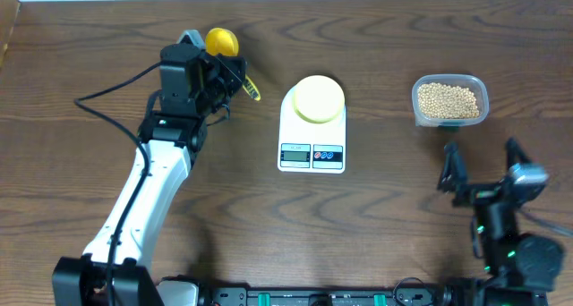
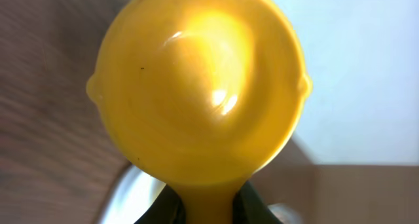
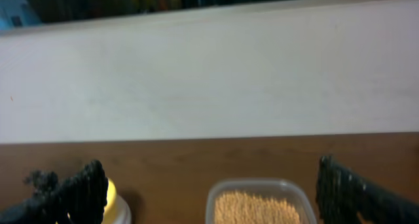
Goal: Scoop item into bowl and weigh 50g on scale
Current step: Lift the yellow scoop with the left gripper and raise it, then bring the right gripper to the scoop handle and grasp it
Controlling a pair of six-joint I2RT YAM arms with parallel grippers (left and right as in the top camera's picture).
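1. The left gripper (image 1: 221,73) was clamped on the handle of the yellow measuring scoop (image 1: 222,42), left of centre near the back of the table (image 1: 89,38) and close to the scale.
2. In the left wrist view the scoop's cup was empty, with no beans in it. The handle ran down between the dark fingers (image 2: 252,207).
3. The right gripper (image 1: 482,163) was spread wide and held nothing. It sat near the clear plastic container (image 1: 483,96), on the robot's side of it.
4. The soybeans (image 1: 448,98) were all in that container, at the right of the table. None showed anywhere else.
5. The pale yellow bowl (image 1: 318,98) sat on the platform of the white digital scale (image 1: 311,154) at table centre and looked empty. The display was too small to read.
6. Judged step: the scoop was in hand and the first scoop had not yet been taken, so the task was barely started.
7. The next move likely calls for handing the scoop over to the right gripper, passing the bowl and scale without bumping them, then dipping the cup into the beans.
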